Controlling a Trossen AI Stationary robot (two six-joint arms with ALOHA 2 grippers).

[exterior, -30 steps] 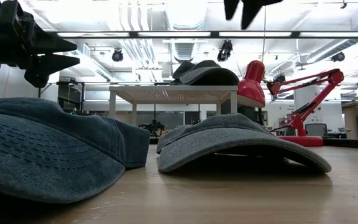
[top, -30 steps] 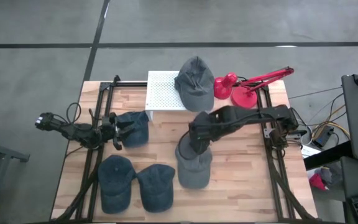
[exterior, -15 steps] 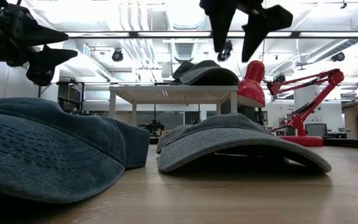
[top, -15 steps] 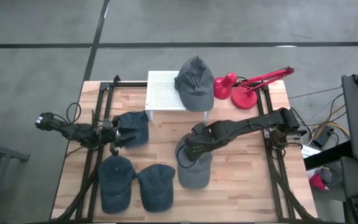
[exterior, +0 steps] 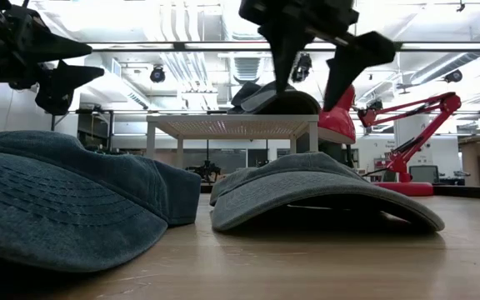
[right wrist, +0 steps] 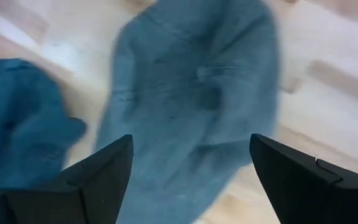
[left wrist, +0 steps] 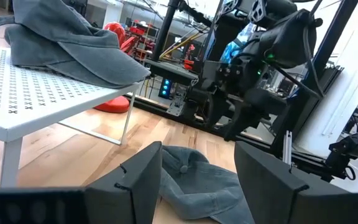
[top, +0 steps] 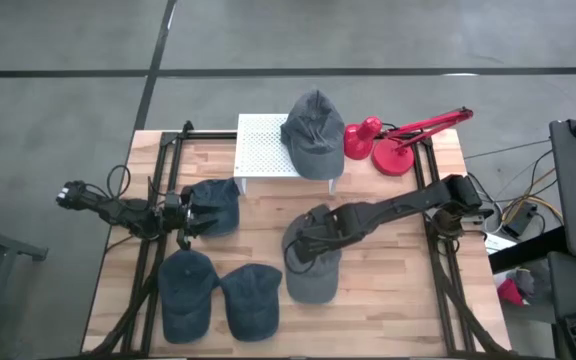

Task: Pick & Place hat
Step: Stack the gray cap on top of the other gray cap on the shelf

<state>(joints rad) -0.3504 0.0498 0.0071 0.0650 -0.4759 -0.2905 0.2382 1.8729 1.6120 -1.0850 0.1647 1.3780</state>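
Right end effector point(top: 305, 243) spread above grey hat point(top: 313, 268) — white rack point(top: 263, 147) holds another hat point(top: 313, 132).

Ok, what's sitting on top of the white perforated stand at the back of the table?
One grey hat rests on the white stand, overhanging its right edge beside the red lamp. The rest of the top is bare; whatever the hat covers is hidden.

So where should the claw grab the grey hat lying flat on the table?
Probably the domed crown of the grey hat, coming straight down. It lies brim-flat on the table, the crown bulging up, and the open right claw already hangs above it.
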